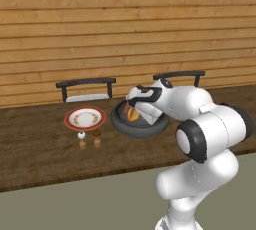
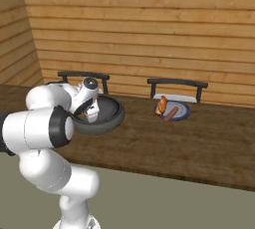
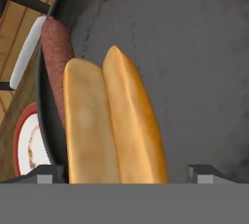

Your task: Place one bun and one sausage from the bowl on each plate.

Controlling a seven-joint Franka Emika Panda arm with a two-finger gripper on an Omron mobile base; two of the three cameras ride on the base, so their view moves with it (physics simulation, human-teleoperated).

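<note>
Going for the second bun, fingers spread wide on either side of it.

So we're looking at the bun (image 3: pixel 114 121) lying in the dark bowl (image 3: pixel 194 47), with the sausage (image 3: pixel 57 57) tucked along its 9 o'clock side against the bowl wall. Our gripper (image 3: pixel 121 173) is hanging right over the bun, wide open and not pinching anything yet. The blue plate (image 2: pixel 180 112) is already carrying its bun and sausage, so we're guessing the white red-rimmed plate (image 1: pixel 85 119), sitting at the bowl's 9 o'clock in the left base view, is the one we're filling now. Next we're probably needing to drop a bit, close on the bun alone, and avoid dragging the sausage along.
</note>
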